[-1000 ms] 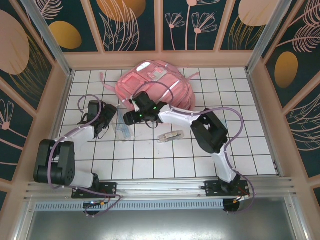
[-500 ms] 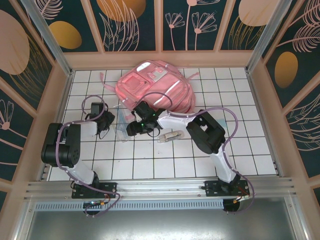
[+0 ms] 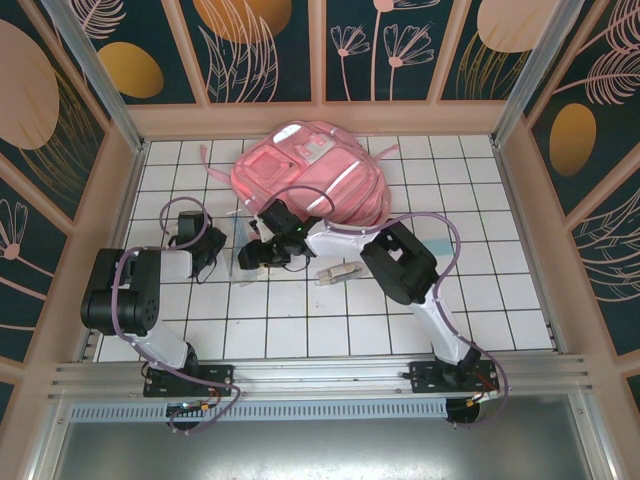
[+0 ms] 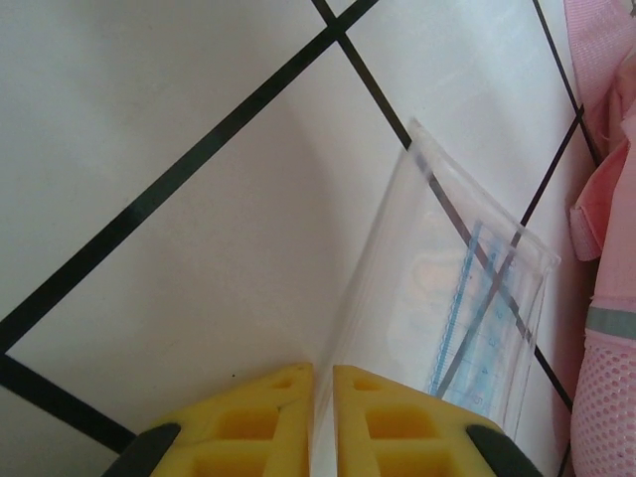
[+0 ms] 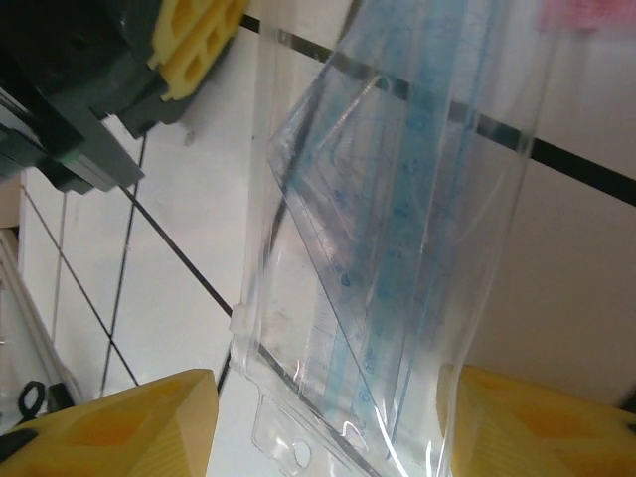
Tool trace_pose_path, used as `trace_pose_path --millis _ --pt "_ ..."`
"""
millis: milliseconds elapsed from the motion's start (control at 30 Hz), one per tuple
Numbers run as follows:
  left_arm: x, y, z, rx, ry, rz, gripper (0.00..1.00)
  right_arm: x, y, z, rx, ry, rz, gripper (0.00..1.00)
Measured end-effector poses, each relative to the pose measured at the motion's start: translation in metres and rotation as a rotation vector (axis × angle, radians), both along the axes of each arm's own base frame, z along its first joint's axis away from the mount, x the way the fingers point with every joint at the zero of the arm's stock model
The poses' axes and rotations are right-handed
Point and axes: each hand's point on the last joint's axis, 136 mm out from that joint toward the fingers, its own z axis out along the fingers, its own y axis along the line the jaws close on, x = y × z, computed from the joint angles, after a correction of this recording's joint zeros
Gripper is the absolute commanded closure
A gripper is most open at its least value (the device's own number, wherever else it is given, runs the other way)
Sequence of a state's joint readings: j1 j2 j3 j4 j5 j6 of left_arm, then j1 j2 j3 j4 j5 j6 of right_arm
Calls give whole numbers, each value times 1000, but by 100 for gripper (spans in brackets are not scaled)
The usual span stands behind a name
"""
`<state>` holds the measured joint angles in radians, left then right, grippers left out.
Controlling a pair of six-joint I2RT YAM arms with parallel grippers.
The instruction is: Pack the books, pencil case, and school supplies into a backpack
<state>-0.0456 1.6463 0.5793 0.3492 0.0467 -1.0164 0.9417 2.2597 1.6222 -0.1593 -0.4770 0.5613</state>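
The pink backpack (image 3: 310,175) lies at the back of the tiled table, its edge at the right of the left wrist view (image 4: 608,199). In front of it lies a clear plastic pouch (image 3: 244,263) holding pale-blue rulers. My left gripper (image 3: 222,252) (image 4: 323,376) is shut on the pouch's (image 4: 447,298) near edge. My right gripper (image 3: 252,256) (image 5: 328,427) stands open, one finger on each side of the pouch (image 5: 397,229), apart from it. A narrow transparent pencil case lies to the right. The books are out of view.
The left gripper's yellow finger (image 5: 194,40) sits close at the top left of the right wrist view. A pink strap (image 3: 212,170) trails left of the backpack. Wooden walls (image 3: 115,200) ring the table. Bare tiles (image 3: 330,330) stretch toward the arm bases.
The left gripper has closed on the pouch's edge. The right gripper has moved left and nearer, down over the pouch, and its jaws have narrowed a little.
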Motion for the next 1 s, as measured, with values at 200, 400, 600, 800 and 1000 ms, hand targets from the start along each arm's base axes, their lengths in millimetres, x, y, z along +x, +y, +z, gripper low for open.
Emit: trace_pose_path --millis 200,400,600,800,1000 --pt "-1 0 1 -18 -17 17 85 -2 7 5 35 17 5 44" --pt "-3 0 2 -51 -49 40 84 14 29 19 88 3 -17 68" --pt "-12 -1 3 -73 -48 46 84 23 35 16 90 16 -43 93" --pt "-18 -1 5 -80 -33 54 73 28 31 16 88 33 -61 100" --pt "-17 3 25 -23 -24 32 20 34 26 17 87 1 -54 100"
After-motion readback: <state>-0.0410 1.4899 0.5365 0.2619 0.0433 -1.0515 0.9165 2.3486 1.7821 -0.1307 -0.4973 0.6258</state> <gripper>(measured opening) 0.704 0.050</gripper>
